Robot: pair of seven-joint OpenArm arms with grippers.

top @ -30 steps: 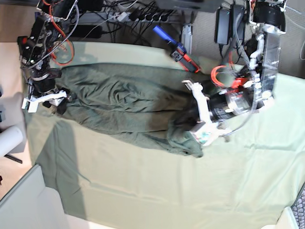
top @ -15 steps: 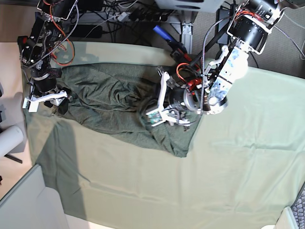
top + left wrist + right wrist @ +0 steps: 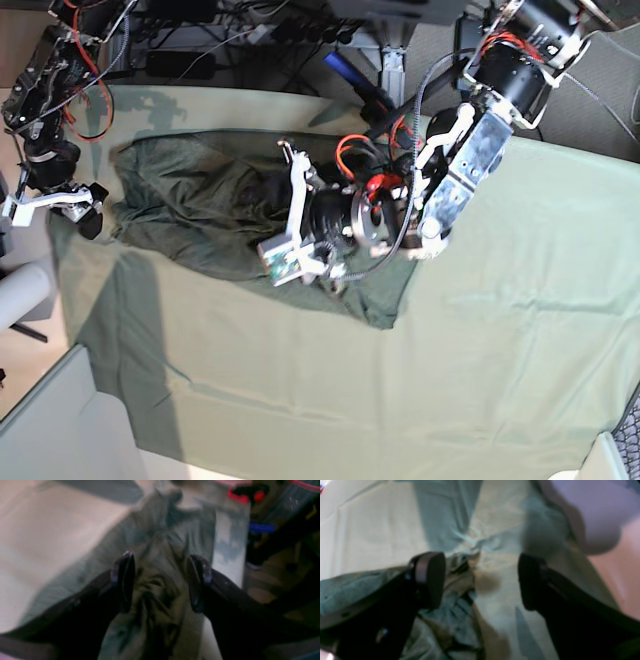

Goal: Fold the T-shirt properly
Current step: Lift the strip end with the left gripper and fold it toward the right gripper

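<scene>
The dark grey-green T-shirt (image 3: 190, 200) lies bunched and wrinkled across the back left of the pale table cloth (image 3: 500, 350). Its right part is doubled over towards the middle. My left gripper (image 3: 285, 215) hovers well above that doubled part. In the left wrist view the left gripper (image 3: 161, 580) is open, with T-shirt (image 3: 162, 555) folds lying under and between its fingers. My right gripper (image 3: 60, 205) stands just off the shirt's left end. Blurred in the right wrist view, the right gripper (image 3: 480, 580) is open over the cloth, the T-shirt (image 3: 445, 610) edge by its left finger.
Cables and power strips crowd the table's back edge, beside a blue-handled tool (image 3: 345, 75). A white roll (image 3: 20, 295) sits off the left edge and a grey panel (image 3: 50, 420) at the bottom left. The left arm's body (image 3: 460, 170) stretches over the table's middle.
The left gripper carried the shirt's right part leftwards over the rest, then opened. The right gripper opened wider and drew back left, off the shirt's left end.
</scene>
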